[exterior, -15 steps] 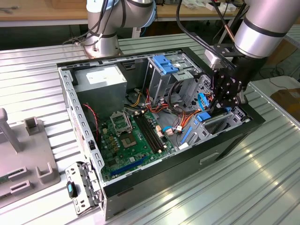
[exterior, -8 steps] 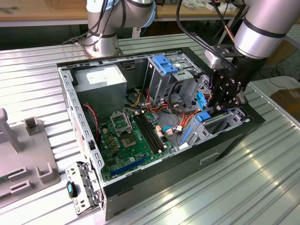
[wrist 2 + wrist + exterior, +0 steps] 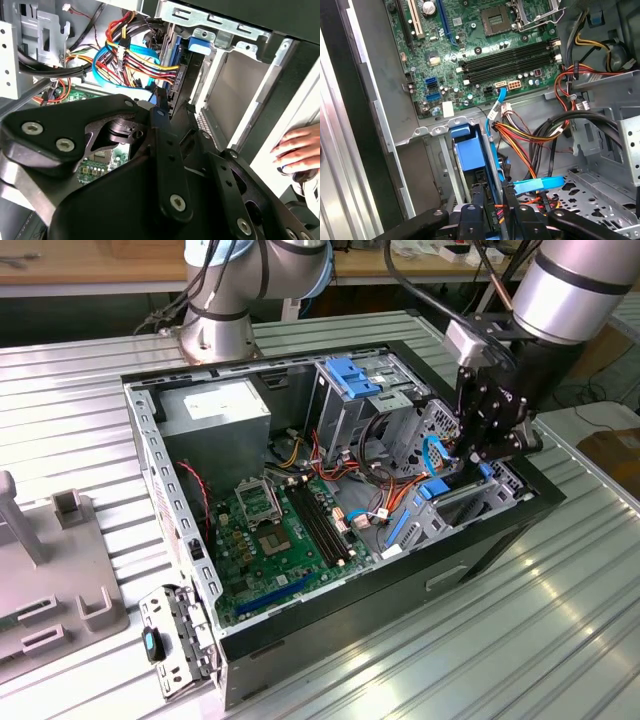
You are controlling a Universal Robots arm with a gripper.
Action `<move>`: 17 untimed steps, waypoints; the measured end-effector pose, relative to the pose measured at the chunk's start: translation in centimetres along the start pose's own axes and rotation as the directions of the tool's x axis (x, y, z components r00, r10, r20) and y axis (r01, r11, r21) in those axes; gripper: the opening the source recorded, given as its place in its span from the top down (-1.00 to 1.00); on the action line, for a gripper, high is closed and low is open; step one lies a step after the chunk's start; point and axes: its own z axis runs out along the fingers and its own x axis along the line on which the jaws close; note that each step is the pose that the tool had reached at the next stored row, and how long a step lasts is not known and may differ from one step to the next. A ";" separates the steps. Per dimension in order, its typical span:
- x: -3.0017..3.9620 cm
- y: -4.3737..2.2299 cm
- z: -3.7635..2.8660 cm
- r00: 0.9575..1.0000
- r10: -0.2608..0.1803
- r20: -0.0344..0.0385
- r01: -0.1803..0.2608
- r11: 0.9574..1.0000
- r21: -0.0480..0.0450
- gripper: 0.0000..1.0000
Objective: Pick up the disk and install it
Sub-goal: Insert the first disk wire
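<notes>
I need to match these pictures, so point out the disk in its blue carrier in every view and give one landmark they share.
Exterior view: the disk stands on edge in the case's drive bay, just below the gripper, at the exterior view's right.
Second wrist view: the disk is seen edge-on, beside the coloured wires.
First wrist view: the disk sits in the bay next to the motherboard.
Shared landmark: the green motherboard.
</notes>
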 end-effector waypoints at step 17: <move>-1.07 -2.52 0.78 1.000 0.000 0.028 0.000 1.000 -0.012 0.40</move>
